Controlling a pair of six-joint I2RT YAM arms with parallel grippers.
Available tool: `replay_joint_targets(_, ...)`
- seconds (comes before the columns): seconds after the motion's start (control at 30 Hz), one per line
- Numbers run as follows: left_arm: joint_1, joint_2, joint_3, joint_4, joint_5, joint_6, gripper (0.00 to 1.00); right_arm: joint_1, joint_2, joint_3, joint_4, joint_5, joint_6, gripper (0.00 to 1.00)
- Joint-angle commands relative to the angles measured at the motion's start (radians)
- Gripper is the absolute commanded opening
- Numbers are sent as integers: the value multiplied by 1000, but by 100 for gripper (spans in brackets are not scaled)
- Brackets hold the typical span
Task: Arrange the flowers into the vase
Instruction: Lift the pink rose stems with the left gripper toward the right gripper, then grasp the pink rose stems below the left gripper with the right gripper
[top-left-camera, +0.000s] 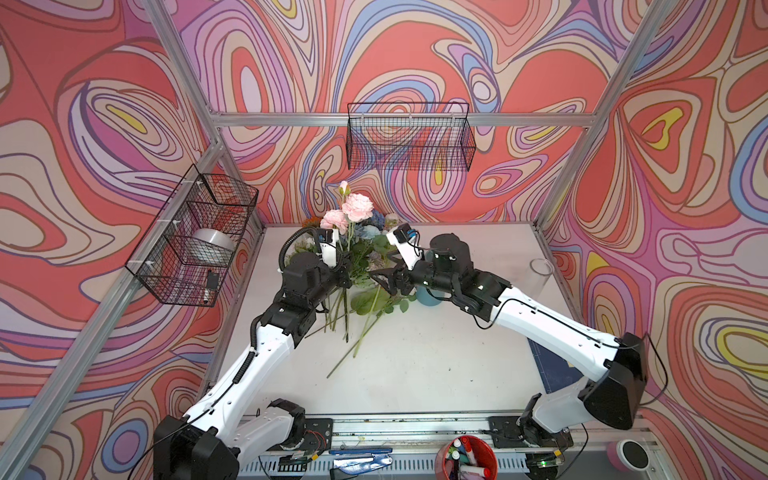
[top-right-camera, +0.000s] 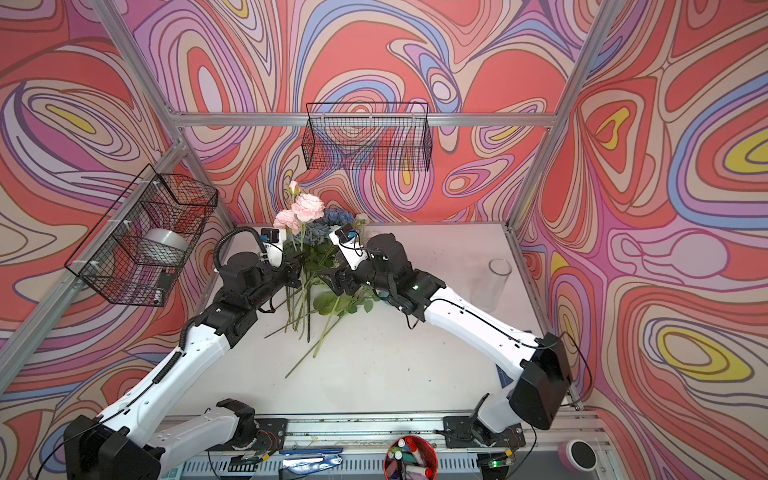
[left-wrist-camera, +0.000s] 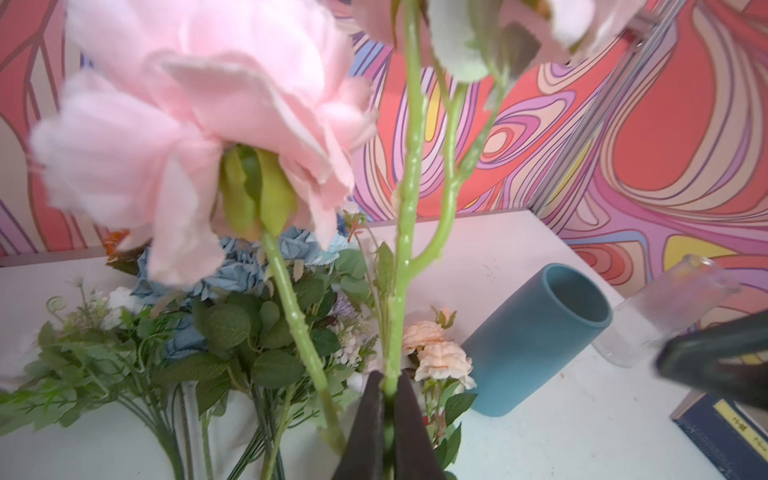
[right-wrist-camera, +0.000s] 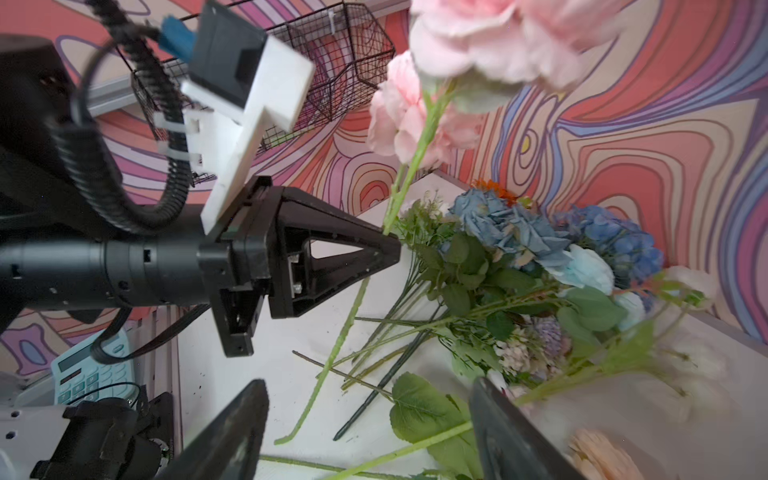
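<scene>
My left gripper (left-wrist-camera: 388, 388) is shut on the green stem of a pink rose spray (top-left-camera: 356, 206), holding it upright over the flowers (top-left-camera: 368, 249) heaped at the back of the table. The same blooms fill the left wrist view (left-wrist-camera: 187, 116). The right gripper (right-wrist-camera: 370, 411) is open high above the table, and a leafy green stem (right-wrist-camera: 419, 446) lies between its fingers. In both top views it (top-left-camera: 384, 282) faces the left gripper (top-left-camera: 345, 270) across the stems. A teal-blue vase (left-wrist-camera: 536, 336) stands beside the heap, mostly hidden under the right arm in the top views. A clear glass vase (top-left-camera: 540, 278) stands at the right.
Loose stems (top-left-camera: 345, 320) fan out toward the table's middle. Wire baskets hang on the back wall (top-left-camera: 409, 137) and the left wall (top-left-camera: 195, 237), the left one with a tape roll in it. A red cup of markers (top-left-camera: 465, 457) sits at the front rail. A blue book (left-wrist-camera: 727, 436) lies at the right edge.
</scene>
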Motion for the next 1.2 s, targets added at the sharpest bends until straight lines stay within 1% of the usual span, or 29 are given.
replay_joint_targets(0.0, 2, -36, 22, 90, 80, -63, 0, 6, 58, 29, 20, -48, 53, 74)
replay_joint_targets(0.17, 1, -81, -25, 158, 111, -99, 0, 7, 110, 43, 35, -39, 83, 71)
replay_joint_targets(0.33, 2, -107, -95, 266, 160, -151, 0, 7, 134, 44, 69, -77, 124, 66)
replay_joint_targets(0.4, 2, -111, -125, 312, 174, -164, 0, 7, 142, 47, 79, -95, 140, 62)
replay_joint_targets(0.47, 1, -114, -147, 336, 169, -165, 0, 6, 142, 47, 77, -107, 150, 60)
replay_joint_targets(0.63, 2, -114, -169, 347, 144, -142, 0, 6, 105, 21, 42, -76, 144, 59)
replay_joint_targets(0.73, 1, -109, -176, 371, 153, -159, 0, 7, 100, -5, 81, -99, 165, 56)
replay_joint_targets(0.97, -6, -106, -192, 432, 161, -201, 0, 9, 149, 15, 135, -149, 207, 50)
replay_joint_targets(1.1, -10, -103, -207, 459, 162, -224, 0, 8, 161, 24, 145, -164, 211, 42)
replay_joint_targets(1.17, -13, -102, -213, 475, 165, -237, 0, 8, 167, 26, 144, -166, 211, 36)
